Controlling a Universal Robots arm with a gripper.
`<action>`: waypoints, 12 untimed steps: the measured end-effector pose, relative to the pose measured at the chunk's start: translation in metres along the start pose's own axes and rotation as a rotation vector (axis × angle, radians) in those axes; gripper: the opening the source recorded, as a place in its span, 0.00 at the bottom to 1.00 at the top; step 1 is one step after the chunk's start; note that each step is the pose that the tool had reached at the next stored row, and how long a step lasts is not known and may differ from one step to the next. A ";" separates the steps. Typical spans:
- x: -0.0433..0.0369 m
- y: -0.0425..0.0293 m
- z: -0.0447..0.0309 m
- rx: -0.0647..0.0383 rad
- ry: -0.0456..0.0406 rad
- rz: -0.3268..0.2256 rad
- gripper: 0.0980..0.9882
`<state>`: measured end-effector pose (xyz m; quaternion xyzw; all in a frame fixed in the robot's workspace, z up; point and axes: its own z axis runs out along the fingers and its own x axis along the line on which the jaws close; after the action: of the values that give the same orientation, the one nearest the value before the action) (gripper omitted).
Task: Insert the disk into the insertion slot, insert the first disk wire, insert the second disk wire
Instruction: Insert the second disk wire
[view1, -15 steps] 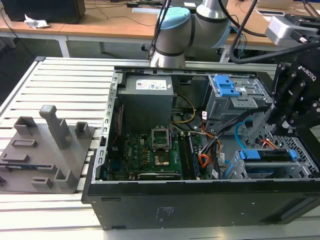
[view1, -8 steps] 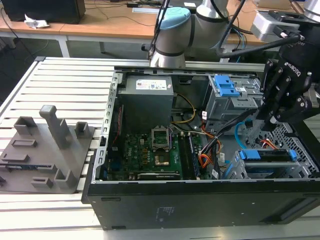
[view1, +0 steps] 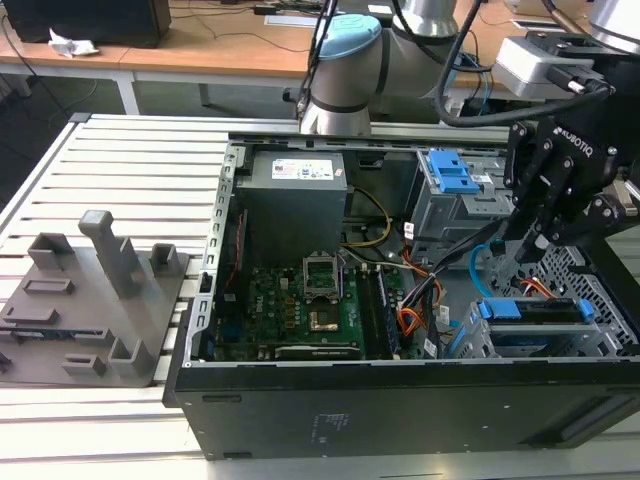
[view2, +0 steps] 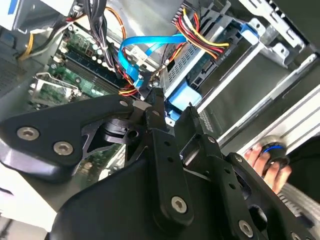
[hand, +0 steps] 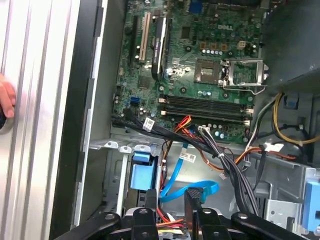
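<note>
1. A slatted metal table (view1: 130, 170) carries an open computer case (view1: 300, 410), with wooden desks behind it along the upper edge of the exterior view.
2. The black gripper (view1: 525, 245) hangs over the case's interior at the upper right of the exterior view. It is pointed down toward the drive area. It is partly open.
3. Nearest to it is a blue flat cable (view2: 131, 55). In the second wrist view the cable loops across and drops to a spot just beside the gripper's tip.
4. A bundle of red, yellow and black wires (view2: 200, 35) runs close by, over a grey metal bay.
5. The disk (view1: 535, 312), with its bright blue carrier, lies inside the insertion slot (view1: 600, 340) at the lower right of the exterior view, below the gripper.
6. Behind the slot stands a taller cage with a blue latch (view1: 450, 172).
7. A green motherboard (view1: 300, 310) fills the case's middle, with a grey power supply (view1: 297, 195) above it.
8. A person's hand (view2: 257, 159) rests outside the case wall.
9. A grey fixture (view1: 90, 290) sits at the exterior view's left.
</note>
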<state>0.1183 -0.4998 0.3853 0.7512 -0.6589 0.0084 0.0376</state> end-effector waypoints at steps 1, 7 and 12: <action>-0.0007 0.0001 0.0003 0.001 0.0005 -0.009 0.30; -0.0178 0.0021 0.0032 0.002 0.0013 -0.028 0.30; -0.0318 0.0048 0.0157 0.004 0.0171 -0.068 0.30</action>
<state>0.1088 -0.4700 0.3679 0.7731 -0.6327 0.0148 0.0421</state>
